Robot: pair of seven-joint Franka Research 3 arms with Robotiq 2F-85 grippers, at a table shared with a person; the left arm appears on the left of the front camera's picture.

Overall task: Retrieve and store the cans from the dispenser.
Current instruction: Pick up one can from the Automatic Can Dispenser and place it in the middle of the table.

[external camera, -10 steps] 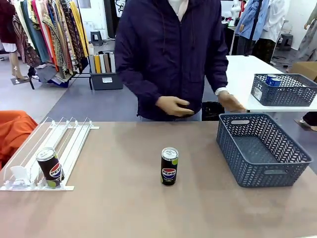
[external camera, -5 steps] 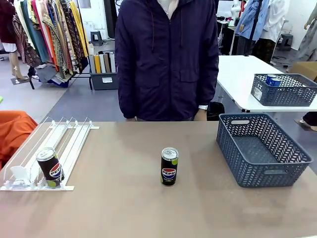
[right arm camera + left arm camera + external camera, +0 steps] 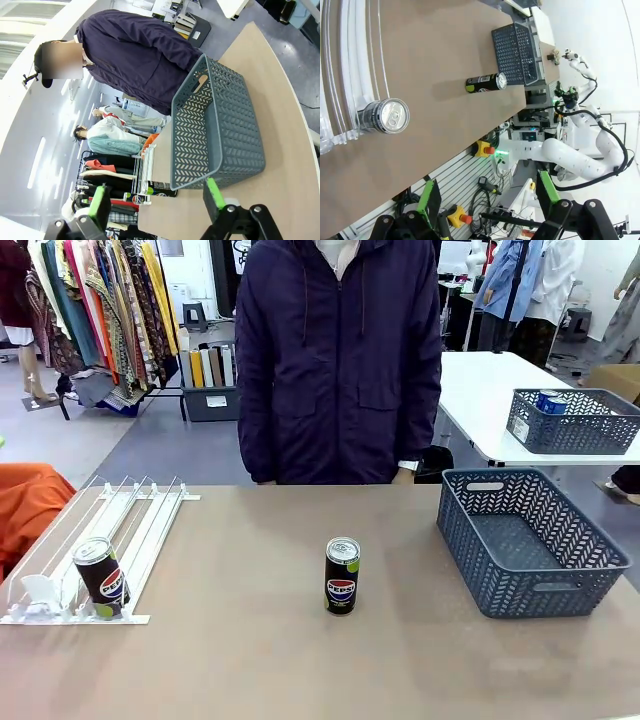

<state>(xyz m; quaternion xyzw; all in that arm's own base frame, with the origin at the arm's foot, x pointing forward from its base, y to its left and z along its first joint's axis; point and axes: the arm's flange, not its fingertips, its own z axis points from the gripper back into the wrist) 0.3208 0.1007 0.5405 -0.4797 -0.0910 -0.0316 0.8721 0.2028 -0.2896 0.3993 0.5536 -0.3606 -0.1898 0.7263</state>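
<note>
A black Pepsi can (image 3: 342, 575) stands upright in the middle of the table, seen lying sideways in the left wrist view (image 3: 486, 82). A second black Pepsi can (image 3: 101, 577) sits at the near end of the white and clear dispenser (image 3: 130, 525) at the table's left, its silver top (image 3: 392, 115) facing the left wrist camera. My left gripper (image 3: 487, 200) hangs open well off the table, nothing between its fingers. My right gripper (image 3: 157, 200) is open too, near the grey basket (image 3: 220, 135).
The grey lattice basket (image 3: 530, 540) stands on the table's right with nothing in it. A person in a dark jacket (image 3: 340, 360) stands at the far edge. A second basket (image 3: 573, 420) with a blue can sits on a white table behind.
The person's hands, held out in front of the body and by the basket a second ago, have dropped to the sides. The cans and my right gripper have not moved; my left gripper has risen slightly.
</note>
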